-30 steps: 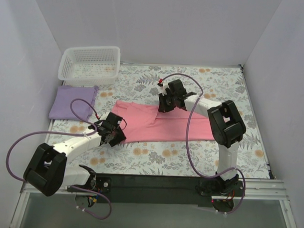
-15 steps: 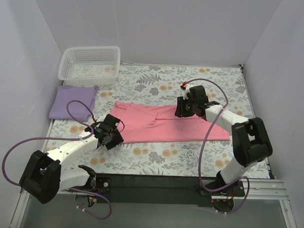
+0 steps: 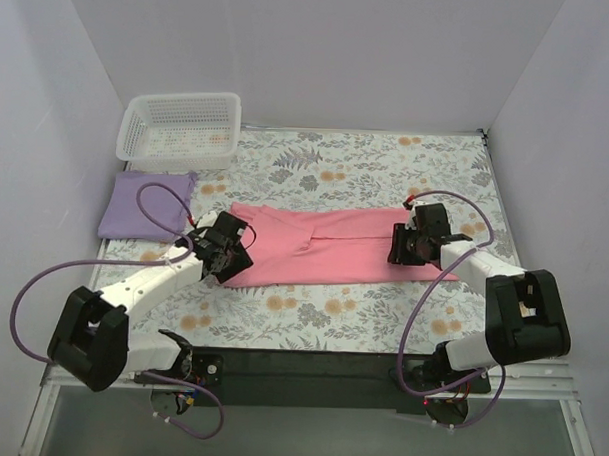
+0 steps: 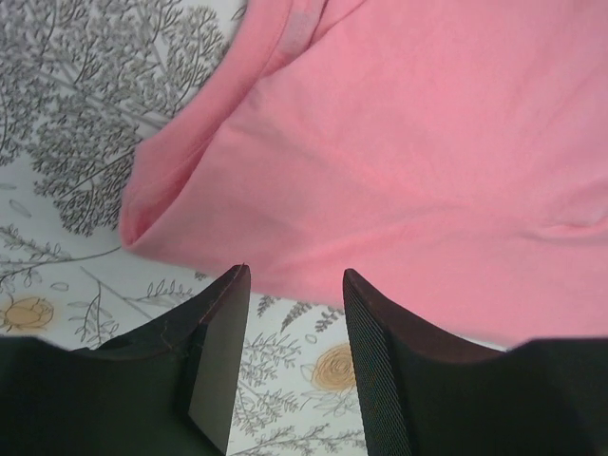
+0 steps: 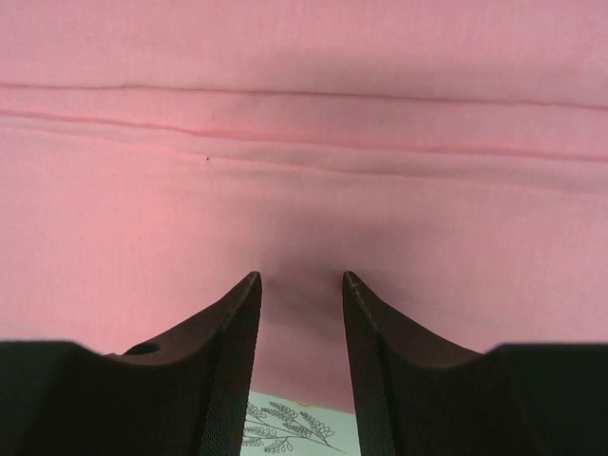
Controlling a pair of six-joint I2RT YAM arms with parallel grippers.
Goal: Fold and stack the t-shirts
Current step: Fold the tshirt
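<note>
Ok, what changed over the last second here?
The right hand swept from the middle of the salmon-pink cloth t-shirt to its right end, open above it. The left hand shifted slightly at the left end. The lavender cloth t-shirt and white plastic lattice basket stayed put.

Plain pale walls (image 3: 321,48), floral tablecloth (image 3: 367,170)

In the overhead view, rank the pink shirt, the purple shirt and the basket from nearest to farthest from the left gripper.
1. Pink shirt, just right of the left gripper.
2. Purple shirt, behind it to the left.
3. Basket, far back left corner.
</note>
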